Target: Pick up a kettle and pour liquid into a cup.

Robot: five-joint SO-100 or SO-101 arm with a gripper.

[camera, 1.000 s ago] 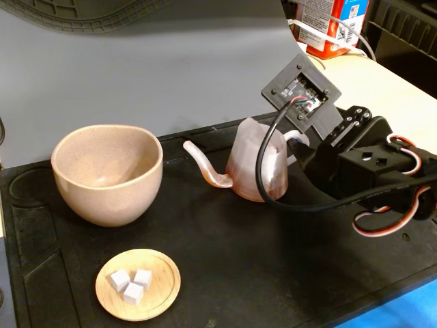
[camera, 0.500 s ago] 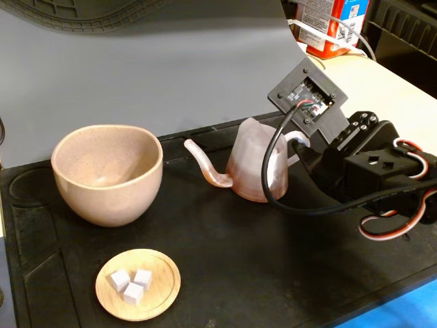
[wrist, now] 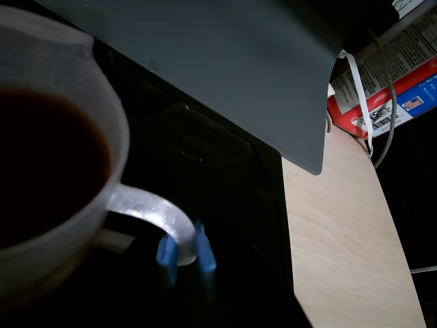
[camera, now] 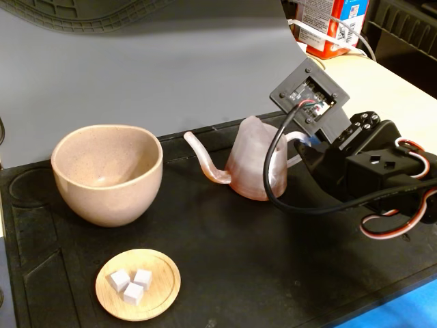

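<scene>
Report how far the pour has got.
Done: the gripper has reached the kettle, its blue fingertips straddling the handle. In hand: the grip; the kettle's base looks still on the mat, though that is hard to confirm. Left: lifting it, carrying it to the cup, which looks empty, and pouring the liquid.

Black mat (camera: 225, 253) with moulded recesses, spread over the table (camera: 396, 89) in the fixed view. Near the front left, small round wooden dish (camera: 138, 284) holding three white cubes (camera: 132, 284), bunched together. Behind the mat, grey panel (camera: 150, 75). At the far right, pale wooden top, with a red, white and blue carton (camera: 334, 24) standing on it; same carton (wrist: 392, 89) at the upper right of the wrist view, a white cable (wrist: 360, 96) looped beside it.
</scene>
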